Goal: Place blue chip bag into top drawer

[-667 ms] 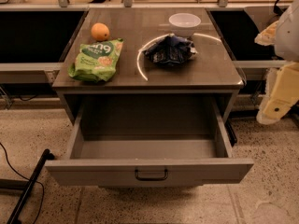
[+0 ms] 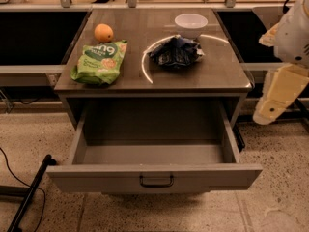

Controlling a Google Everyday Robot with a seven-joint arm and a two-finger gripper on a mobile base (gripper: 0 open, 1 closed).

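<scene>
The blue chip bag (image 2: 176,52) lies crumpled on the right half of the table top, just in front of a white bowl. The top drawer (image 2: 154,177) is pulled out below the table top, and its grey inside is bare. Its dark pull handle sits at the middle of the front panel. My gripper (image 2: 276,96) hangs at the right edge of the view, beside the table's right corner. It is apart from the bag, to the right of it and higher, and it holds nothing that I can see.
A green snack bag (image 2: 100,62) lies on the left half of the table top with an orange (image 2: 104,33) behind it. The white bowl (image 2: 190,23) stands at the back right. A black pole and cables (image 2: 29,192) lie on the floor at the left.
My arm at the right has shifted slightly to the left, towards the table. The bag, the drawer and the other things have not moved.
</scene>
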